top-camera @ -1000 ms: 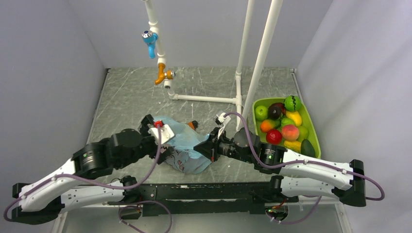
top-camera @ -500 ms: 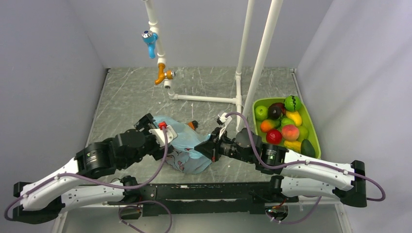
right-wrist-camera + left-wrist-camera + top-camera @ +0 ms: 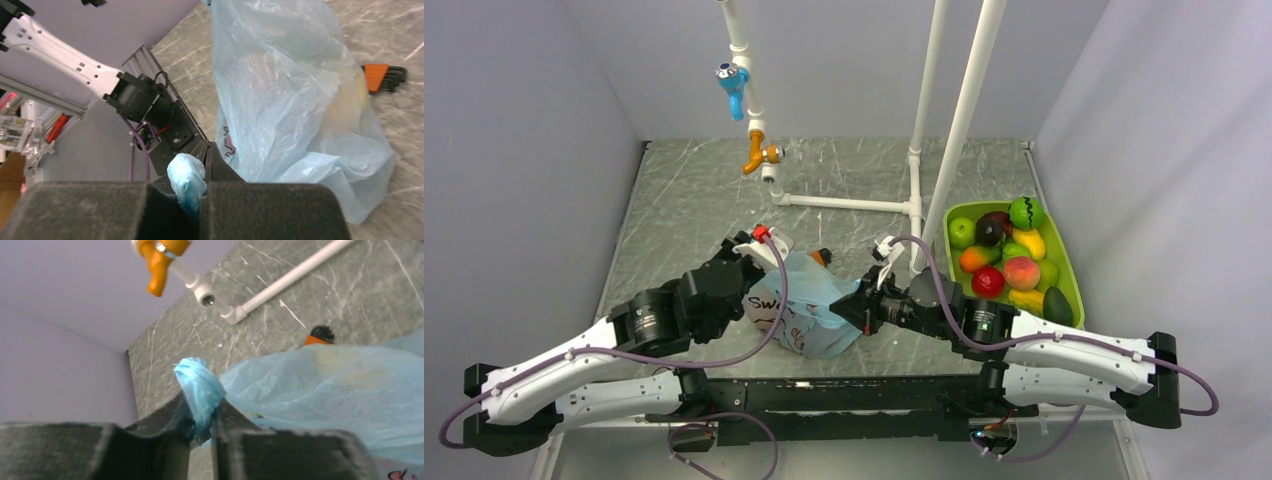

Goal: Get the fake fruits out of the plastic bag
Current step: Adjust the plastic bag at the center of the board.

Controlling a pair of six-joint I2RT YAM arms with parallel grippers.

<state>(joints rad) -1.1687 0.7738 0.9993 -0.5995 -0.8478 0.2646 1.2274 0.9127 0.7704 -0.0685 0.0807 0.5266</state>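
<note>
The grey, scratched stone-look table (image 3: 684, 210) fills the floor of the booth, and a white pipe frame (image 3: 965, 110) rises from its far half, with 1 blue tap fitting (image 3: 732, 82) and 1 orange tap fitting (image 3: 757, 153) on the hanging pipe. The 2 arms reach in from the near edge and meet near the middle of the table. At the right edge sits a lime-green bin (image 3: 1074, 275) piled with fake fruits (image 3: 1021, 272) in green, red, orange, yellow and dark tones. The plastic bag (image 3: 809, 300) lies on the table between the 2 grippers, well apart from the bin, crumpled and light blue, with dark and pink print on its near side. In the right wrist view a yellowish shape (image 3: 345, 105) shows faintly through its film, though what it is cannot be told. The left gripper (image 3: 200, 420) is at the bag's left upper edge, its fingers pinching a bunched knot of blue film that sticks up between them. The right gripper (image 3: 200, 165) is at the bag's right side, its fingers pressed together on a small twisted wad of the same film. Just beyond the bag lies an orange-handled hex key set (image 3: 382, 75), flat on the table.
</note>
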